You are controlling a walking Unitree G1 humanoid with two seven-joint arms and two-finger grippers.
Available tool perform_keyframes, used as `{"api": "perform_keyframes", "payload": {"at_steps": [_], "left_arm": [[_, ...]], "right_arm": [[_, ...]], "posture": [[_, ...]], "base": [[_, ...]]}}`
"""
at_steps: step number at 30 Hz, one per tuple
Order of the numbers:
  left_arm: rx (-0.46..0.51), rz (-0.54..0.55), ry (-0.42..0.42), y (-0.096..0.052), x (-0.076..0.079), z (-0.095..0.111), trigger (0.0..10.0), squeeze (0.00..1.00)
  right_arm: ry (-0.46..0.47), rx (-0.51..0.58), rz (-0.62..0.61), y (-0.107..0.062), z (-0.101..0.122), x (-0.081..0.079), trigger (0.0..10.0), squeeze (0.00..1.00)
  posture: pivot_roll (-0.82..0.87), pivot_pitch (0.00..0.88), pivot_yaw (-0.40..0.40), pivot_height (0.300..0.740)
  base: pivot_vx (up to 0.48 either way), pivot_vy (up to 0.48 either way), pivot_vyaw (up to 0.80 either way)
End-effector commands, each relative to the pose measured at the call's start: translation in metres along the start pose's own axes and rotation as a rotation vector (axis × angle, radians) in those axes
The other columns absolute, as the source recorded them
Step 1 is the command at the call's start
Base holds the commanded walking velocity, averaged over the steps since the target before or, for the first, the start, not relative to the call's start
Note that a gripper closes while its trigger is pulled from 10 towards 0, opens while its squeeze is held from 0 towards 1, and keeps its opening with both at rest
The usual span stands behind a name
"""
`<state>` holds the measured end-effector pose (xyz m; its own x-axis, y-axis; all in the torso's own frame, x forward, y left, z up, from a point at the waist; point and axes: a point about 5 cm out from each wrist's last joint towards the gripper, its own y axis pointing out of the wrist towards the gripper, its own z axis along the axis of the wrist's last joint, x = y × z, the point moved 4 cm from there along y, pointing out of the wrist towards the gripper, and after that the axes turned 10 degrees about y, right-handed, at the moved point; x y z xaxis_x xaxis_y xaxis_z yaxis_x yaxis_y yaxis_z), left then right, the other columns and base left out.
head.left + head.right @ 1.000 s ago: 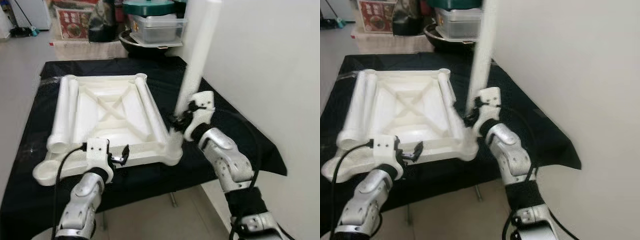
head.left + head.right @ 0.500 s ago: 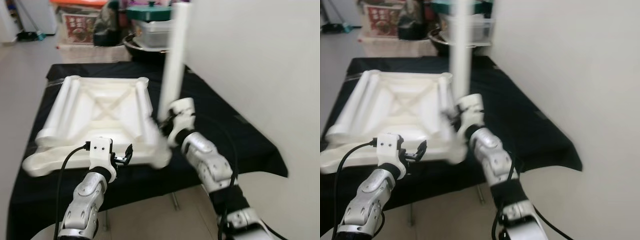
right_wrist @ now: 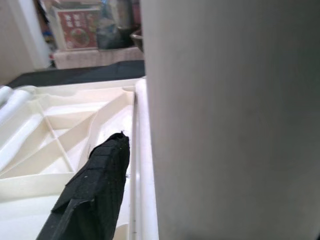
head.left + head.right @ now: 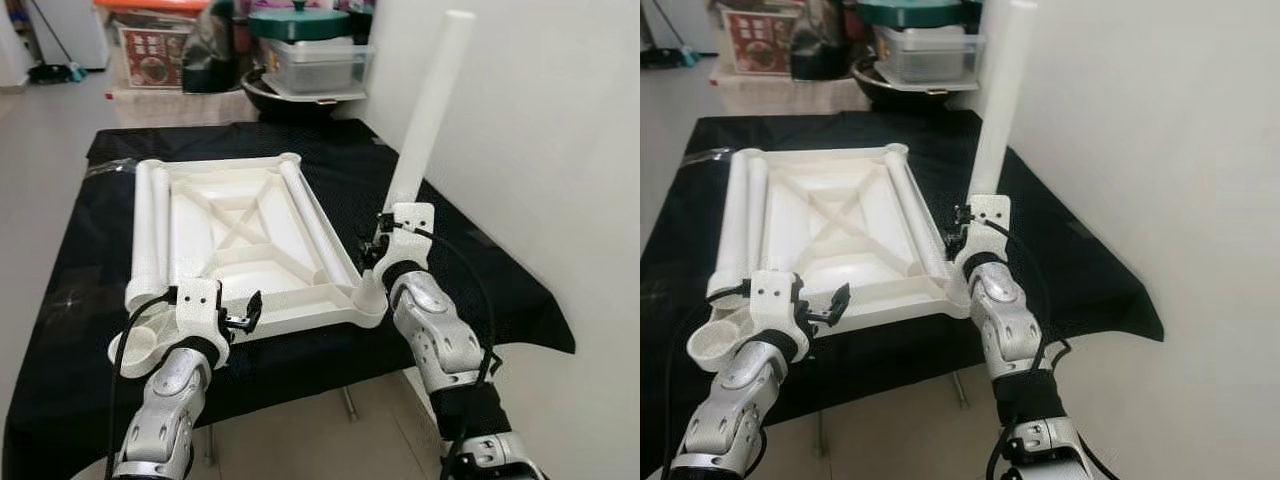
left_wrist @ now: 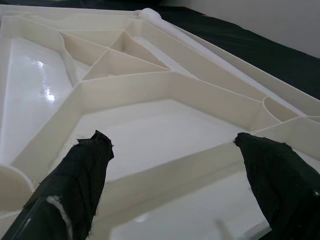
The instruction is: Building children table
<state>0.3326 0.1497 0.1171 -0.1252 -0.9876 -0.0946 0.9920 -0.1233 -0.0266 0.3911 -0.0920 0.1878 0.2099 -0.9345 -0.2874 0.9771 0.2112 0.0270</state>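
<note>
The right gripper [image 4: 375,250] is open around the lower part of a long white plastic table leg [image 4: 425,110], which leans up and away beside the near right corner socket of the upturned white plastic ribbed tabletop [image 4: 240,240]. The left gripper [image 5: 172,165], fingers [image 5: 80,170] spread apart, hovers just over the tabletop's near rim. Half a second ago the leg stood nearly upright; now it tilts toward the pale wall [image 4: 540,130]. Black cloth [image 4: 470,270] lies bare beyond the tabletop's right edge.

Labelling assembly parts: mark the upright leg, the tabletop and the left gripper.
upright leg [image 4: 425,115], left eye view, mid shaft.
tabletop [image 4: 243,221], left eye view, cross rib.
left gripper [image 5: 172,175], left wrist view, midway between fingertips.
</note>
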Motion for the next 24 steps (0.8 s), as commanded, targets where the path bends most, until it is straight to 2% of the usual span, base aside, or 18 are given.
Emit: {"api": "perform_keyframes", "payload": {"at_steps": [1, 5, 7, 8, 10, 11, 12, 15, 17, 18, 19, 20, 21, 22, 23, 24], "left_arm": [[-0.009, -0.004, 0.000, 0.001, 0.001, -0.003, 10.0, 0.00], [-0.007, -0.003, 0.000, 0.001, 0.001, -0.003, 10.0, 0.00], [-0.007, -0.004, 0.000, 0.001, 0.001, -0.003, 10.0, 0.00], [-0.007, -0.004, 0.000, 0.001, 0.001, -0.003, 10.0, 0.00], [-0.008, -0.006, -0.001, 0.001, 0.001, -0.003, 10.0, 0.00], [-0.008, -0.007, -0.001, 0.001, 0.002, -0.003, 10.0, 0.00], [-0.008, -0.007, -0.001, 0.001, 0.002, -0.003, 10.0, 0.00], [-0.007, -0.006, 0.000, 0.001, 0.002, -0.002, 10.0, 0.00], [-0.007, 0.000, -0.001, 0.001, 0.001, -0.002, 10.0, 0.00], [-0.007, 0.000, -0.001, 0.001, 0.001, -0.002, 10.0, 0.00], [-0.007, 0.002, -0.001, 0.001, 0.001, -0.002, 10.0, 0.00], [-0.007, 0.002, -0.002, 0.001, 0.001, -0.002, 10.0, 0.00], [-0.007, 0.002, -0.002, 0.001, 0.001, -0.002, 10.0, 0.00], [-0.007, 0.001, -0.002, 0.000, 0.001, -0.002, 10.0, 0.00], [-0.007, 0.000, -0.002, 0.000, 0.001, -0.002, 10.0, 0.00], [-0.008, -0.002, -0.003, 0.000, 0.002, -0.003, 10.0, 0.00]], "right_arm": [[0.015, -0.009, 0.079, 0.004, 0.002, -0.016, 10.0, 0.00], [0.094, 0.003, 0.369, -0.004, 0.020, -0.048, 10.0, 0.00], [0.108, -0.001, 0.562, -0.019, 0.028, -0.069, 10.0, 0.00], [0.108, -0.001, 0.562, -0.019, 0.028, -0.069, 10.0, 0.00], [0.090, -0.018, 0.711, -0.034, 0.028, -0.084, 10.0, 0.00], [0.059, -0.045, 0.763, -0.040, 0.021, -0.088, 10.0, 0.00], [0.059, -0.045, 0.763, -0.040, 0.021, -0.088, 10.0, 0.00], [0.006, -0.104, 0.810, -0.047, 0.001, -0.092, 10.0, 0.00], [-0.052, -0.147, 0.784, -0.044, -0.014, -0.087, 9.8, 0.00], [-0.052, -0.147, 0.784, -0.044, -0.014, -0.087, 9.8, 0.00], [-0.110, -0.162, 0.732, -0.038, -0.023, -0.080, 3.3, 0.00], [-0.098, -0.202, 0.612, -0.027, -0.031, -0.065, 0.0, 0.00], [-0.098, -0.202, 0.612, -0.027, -0.031, -0.065, 0.0, 0.00], [-0.102, -0.244, 0.304, -0.006, -0.039, -0.024, 0.0, 0.00], [-0.109, -0.255, 0.187, -0.001, -0.040, -0.007, 0.0, 0.00], [-0.119, -0.261, 0.013, 0.001, -0.041, 0.019, 0.0, 0.00]], "posture": [[0.09, 0.000, -0.106, 0.740], [0.09, 0.000, -0.108, 0.740], [0.09, 0.000, -0.108, 0.740], [0.09, 0.000, -0.108, 0.740], [0.09, 0.000, -0.108, 0.740], [0.09, 0.000, -0.110, 0.740], [0.09, 0.000, -0.110, 0.740], [0.10, 0.000, -0.114, 0.740], [0.10, 0.000, -0.116, 0.740], [0.10, 0.000, -0.116, 0.740], [0.10, 0.000, -0.116, 0.740], [0.10, 0.000, -0.116, 0.740], [0.10, 0.000, -0.116, 0.740], [0.10, 0.000, -0.115, 0.740], [0.10, 0.000, -0.115, 0.740], [0.09, 0.000, -0.110, 0.740]], "base": [[0.000, 0.000, 0.00], [0.000, 0.000, 0.00], [0.000, 0.000, 0.00], [0.000, 0.000, 0.00], [0.000, 0.000, 0.00], [0.000, 0.000, 0.00], [0.000, 0.000, 0.00], [0.000, 0.000, 0.00], [0.000, 0.000, 0.00], [0.000, 0.000, 0.00], [0.000, 0.000, 0.00], [0.000, 0.000, 0.00], [0.000, 0.000, 0.00], [0.000, 0.000, 0.00], [0.000, 0.000, 0.00], [0.000, 0.000, 0.00]]}}
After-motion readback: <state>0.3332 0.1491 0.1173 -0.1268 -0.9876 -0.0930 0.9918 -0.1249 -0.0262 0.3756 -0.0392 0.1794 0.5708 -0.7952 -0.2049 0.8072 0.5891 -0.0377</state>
